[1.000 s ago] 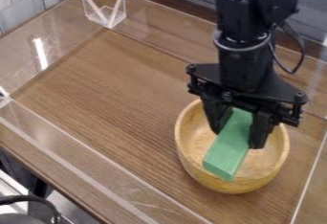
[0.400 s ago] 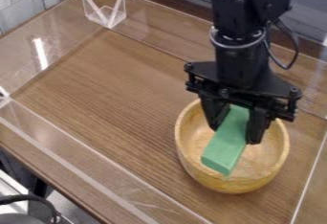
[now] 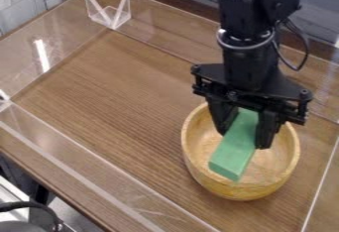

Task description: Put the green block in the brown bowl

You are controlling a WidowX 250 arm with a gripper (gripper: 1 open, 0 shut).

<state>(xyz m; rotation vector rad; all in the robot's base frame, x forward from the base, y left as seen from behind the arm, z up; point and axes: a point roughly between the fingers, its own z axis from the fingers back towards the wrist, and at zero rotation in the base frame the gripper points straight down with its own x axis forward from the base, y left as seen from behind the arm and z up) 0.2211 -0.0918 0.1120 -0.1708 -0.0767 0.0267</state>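
Gripping the green block [image 3: 237, 147] above or inside the brown bowl [image 3: 207, 169], near the worktop's [image 3: 119, 107] right edge. No readable labels.

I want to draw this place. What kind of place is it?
It looks like a robot workspace, maybe a lab. You can see a big black robot arm, a wooden table under it, and a bowl with a green block for it to work with.

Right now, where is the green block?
In the camera view, the green block is at the lower right, over the brown bowl, just below the tool.
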